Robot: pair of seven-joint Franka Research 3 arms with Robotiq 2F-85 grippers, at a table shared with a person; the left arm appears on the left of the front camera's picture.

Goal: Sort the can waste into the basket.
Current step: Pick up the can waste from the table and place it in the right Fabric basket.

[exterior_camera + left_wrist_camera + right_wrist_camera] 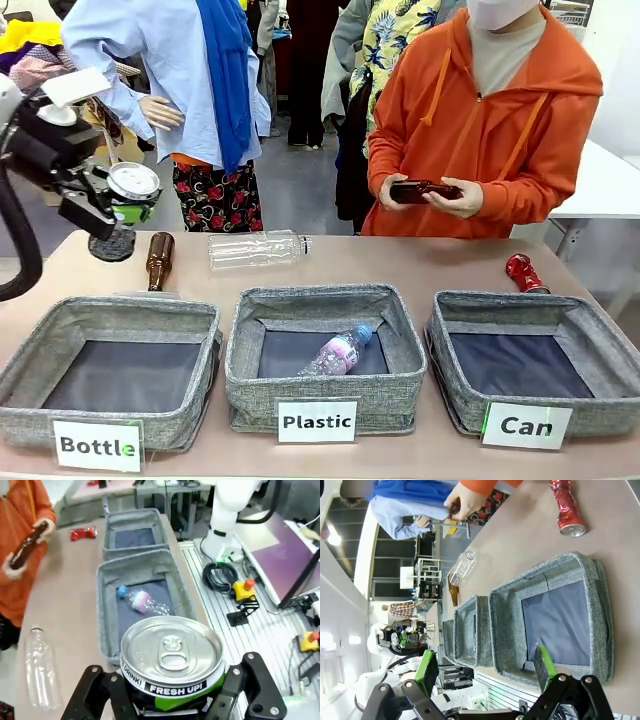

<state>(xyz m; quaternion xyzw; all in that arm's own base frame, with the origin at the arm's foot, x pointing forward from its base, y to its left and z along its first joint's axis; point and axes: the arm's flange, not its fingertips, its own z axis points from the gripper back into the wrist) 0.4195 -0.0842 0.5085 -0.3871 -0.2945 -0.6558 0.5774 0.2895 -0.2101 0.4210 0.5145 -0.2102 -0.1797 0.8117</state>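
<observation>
My left gripper is shut on a black-and-silver can with a green band, held up in the air above the table's far left corner. In the left wrist view the same can sits between the fingers of the left gripper, top end facing the camera. A crushed red can lies on the table behind the grey basket labelled "Can" at the right. My right gripper stands open, with nothing between its fingers, off to the side of that basket, and the red can lies beyond it.
Grey bins labelled "Bottle" and "Plastic" stand left and middle; a plastic bottle lies in the middle one. A brown bottle and a clear bottle lie behind them. A person in orange holds another brown bottle.
</observation>
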